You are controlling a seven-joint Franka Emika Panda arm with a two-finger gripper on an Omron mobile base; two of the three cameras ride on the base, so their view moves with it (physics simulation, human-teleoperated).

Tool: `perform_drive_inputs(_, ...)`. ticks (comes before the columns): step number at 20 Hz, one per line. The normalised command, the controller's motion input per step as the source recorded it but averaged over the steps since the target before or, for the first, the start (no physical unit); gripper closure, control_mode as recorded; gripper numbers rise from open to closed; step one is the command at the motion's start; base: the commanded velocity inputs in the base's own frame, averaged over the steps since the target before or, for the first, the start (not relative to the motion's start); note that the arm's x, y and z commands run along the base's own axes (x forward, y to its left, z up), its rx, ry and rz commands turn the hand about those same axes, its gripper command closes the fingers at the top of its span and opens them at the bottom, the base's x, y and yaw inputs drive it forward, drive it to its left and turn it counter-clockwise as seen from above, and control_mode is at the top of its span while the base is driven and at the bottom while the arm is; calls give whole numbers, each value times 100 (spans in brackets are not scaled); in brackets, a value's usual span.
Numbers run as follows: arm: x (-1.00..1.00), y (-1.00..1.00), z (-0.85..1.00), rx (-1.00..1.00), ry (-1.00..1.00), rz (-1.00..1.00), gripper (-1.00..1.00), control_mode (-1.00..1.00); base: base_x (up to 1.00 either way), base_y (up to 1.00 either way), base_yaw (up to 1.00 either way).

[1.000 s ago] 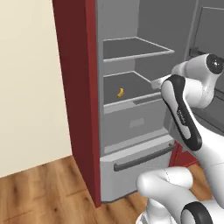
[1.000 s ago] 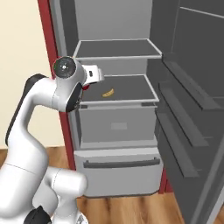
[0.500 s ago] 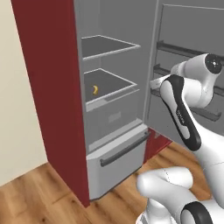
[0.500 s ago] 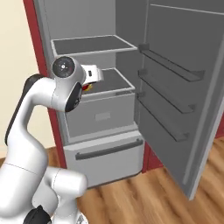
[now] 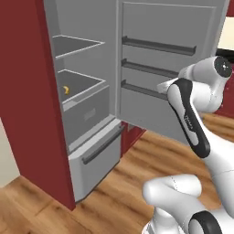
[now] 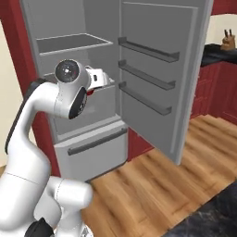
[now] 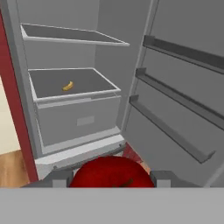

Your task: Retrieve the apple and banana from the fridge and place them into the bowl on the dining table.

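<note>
no brand, label or writing can be read on anything here. nearest the hand camera, the apple (image 7: 112,172) sits right between the two dark fingertips (image 7: 57,178), one tip on each side of its dark-red body, so the gripper (image 7: 112,178) is clenched on the apple, jaws partly apart around it. in the right base view a sliver of red shows at the gripper (image 6: 95,85), just past the arm's round white wrist joint, in front of the fridge's open compartment.

beyond the hand, the fridge (image 7: 74,118) stands open. low down is its grey drawer (image 5: 98,148) with a dark bar handle, and above that a closed grey bin front. on top of that bin lies the lower shelf (image 7: 70,83), and the banana (image 7: 67,86) lies on it, toward the left part, well apart from the gripper and the apple. the left base view shows the banana (image 5: 66,89) as a small yellow crescent at the left side of that same shelf. a second shelf (image 7: 70,35) above it is bare.

the fridge door (image 6: 162,78) is swung wide to the right, its inner face carrying three grey door racks one above another. dark red panels (image 5: 27,100) frame the fridge on the left. further off to the right, a knife block (image 6: 227,41) stands on a black counter (image 6: 217,53) over red cabinets, above the wooden floor (image 6: 176,185).
</note>
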Motion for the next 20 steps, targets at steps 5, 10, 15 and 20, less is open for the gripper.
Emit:
perform_drive_inputs(5, 0, 0, 0, 0, 0, 0, 100, 100, -57, 17, -46)
perform_drive_inputs(10, 0, 0, 0, 0, 0, 0, 100, 100, -53, 36, -45)
perform_drive_inputs(15, 0, 0, 0, 0, 0, 0, 100, 100, -42, 63, -45)
perform_drive_inputs(20, 0, 0, 0, 0, 0, 0, 100, 100, -31, 97, -42)
